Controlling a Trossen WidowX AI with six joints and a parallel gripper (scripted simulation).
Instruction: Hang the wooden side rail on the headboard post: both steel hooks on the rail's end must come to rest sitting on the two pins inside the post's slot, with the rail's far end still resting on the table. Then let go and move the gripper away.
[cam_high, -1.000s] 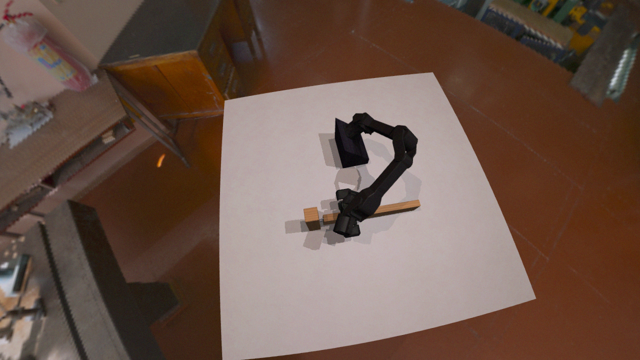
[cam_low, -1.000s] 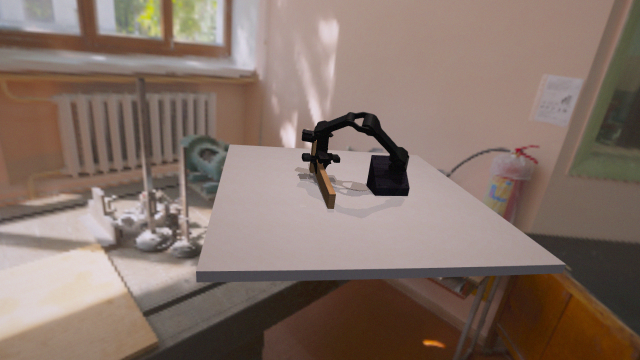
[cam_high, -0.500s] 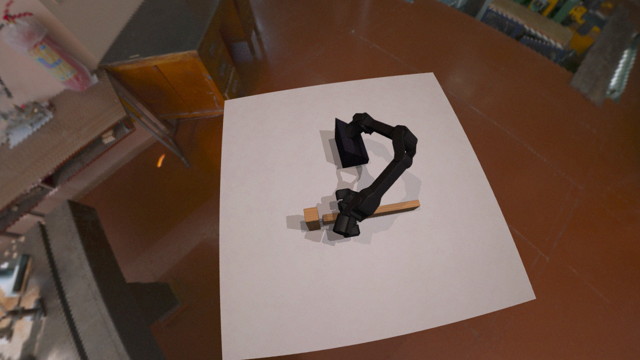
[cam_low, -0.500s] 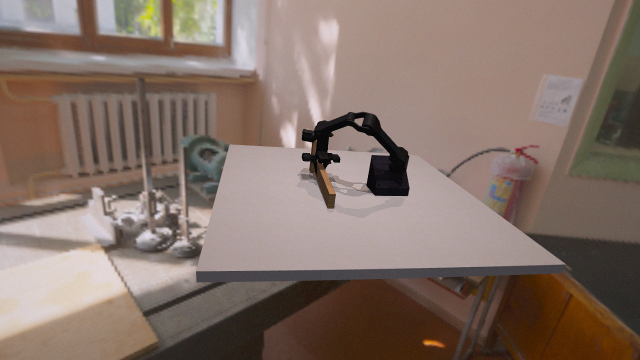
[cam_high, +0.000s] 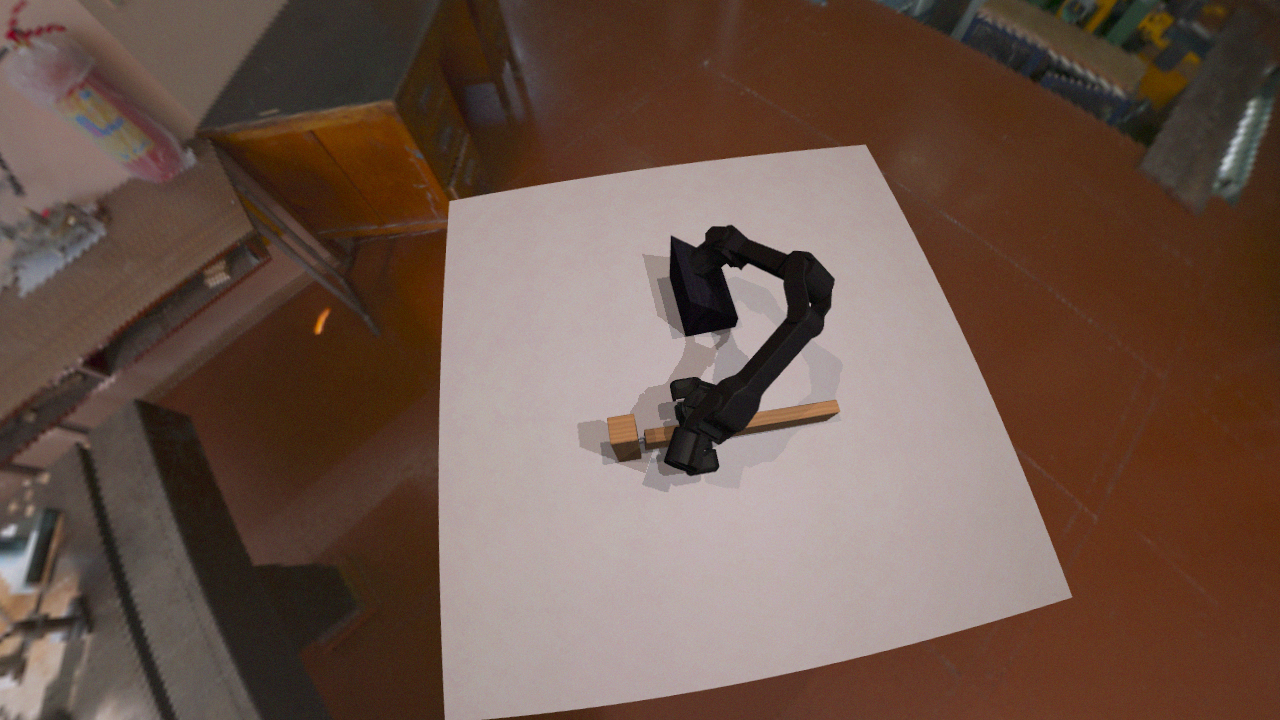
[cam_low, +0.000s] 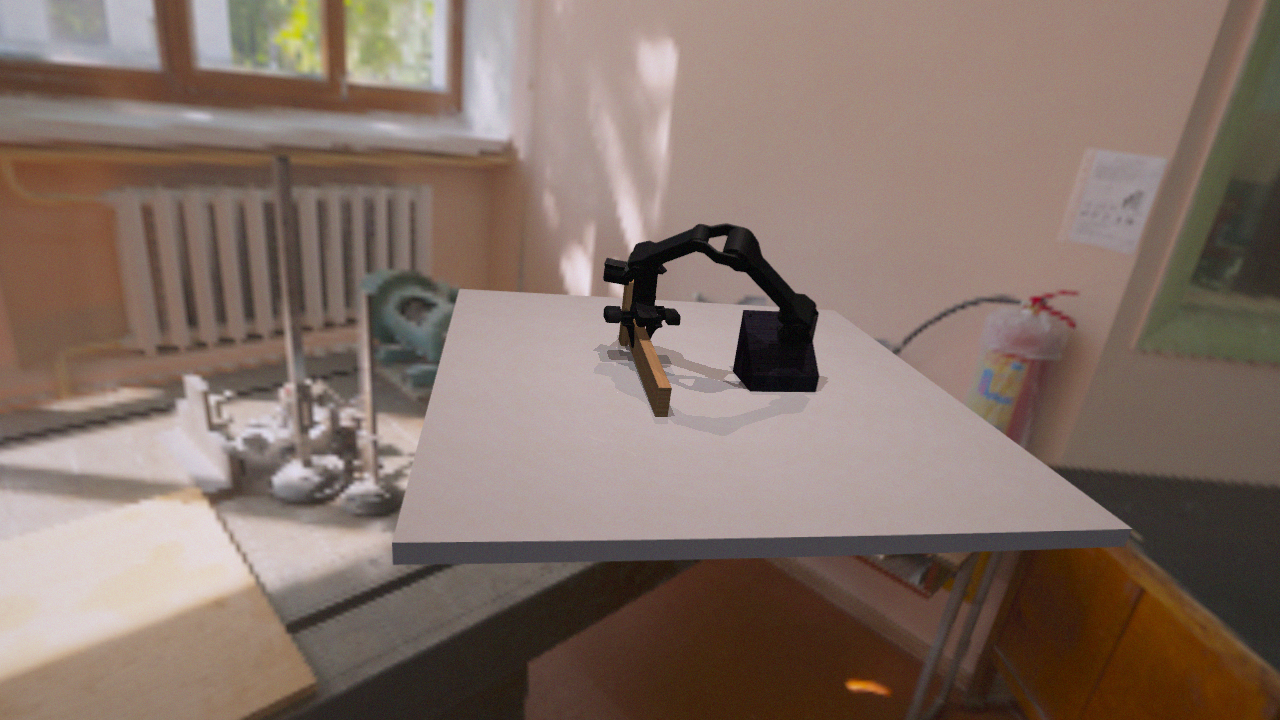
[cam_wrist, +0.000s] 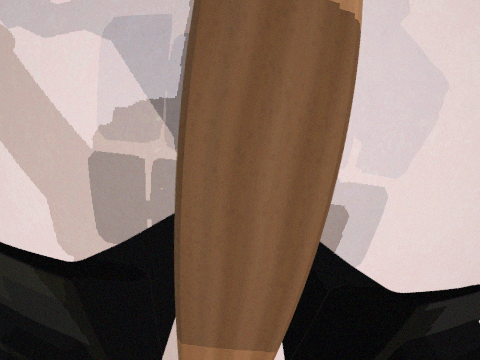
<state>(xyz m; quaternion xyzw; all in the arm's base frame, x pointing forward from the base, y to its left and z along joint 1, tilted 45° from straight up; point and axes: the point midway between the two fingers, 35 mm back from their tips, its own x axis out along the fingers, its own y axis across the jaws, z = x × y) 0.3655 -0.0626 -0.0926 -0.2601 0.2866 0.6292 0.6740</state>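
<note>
Table: the broad pale top (cam_high: 537, 582) (cam_low: 760, 483) (cam_wrist: 430, 215) carries the whole setup; hours below are read on the top view, 12 at its upper edge.
Desk: brown wood with a dark top (cam_high: 313, 170), off the table toward 10 o'clock.
Radiator: white ribs (cam_low: 277, 268) against the wall, at 10 o'clock in the exterior view.
Arm: black (cam_high: 778, 349) (cam_low: 738, 246), bowed out toward 2 o'clock of the table's middle, its wrist reaching back over the rail.
Extinguisher: wrapped in clear plastic (cam_high: 116, 116) (cam_low: 1006, 385), beyond the desk at 10 o'clock, well apart from the work.
Base: dark block (cam_high: 691, 322) (cam_low: 778, 376), at 12 o'clock from the claw and clear of the rail.
Rail: the wooden bar (cam_high: 796, 416) (cam_low: 653, 371) (cam_wrist: 265, 175) runs from near the post at 9 o'clock toward 3; its far end looks to rest on the table.
Post: upright wood (cam_high: 622, 437) (cam_low: 627, 293), at 9 o'clock from the claw, just beside the rail's end.
Claw: black fingers (cam_high: 693, 429) (cam_low: 640, 333) pinch the rail near its post end, blocking sight of that stretch.
Hooks: a small metal glint (cam_high: 642, 441) between rail and post; seating on the pins cannot be told.
</note>
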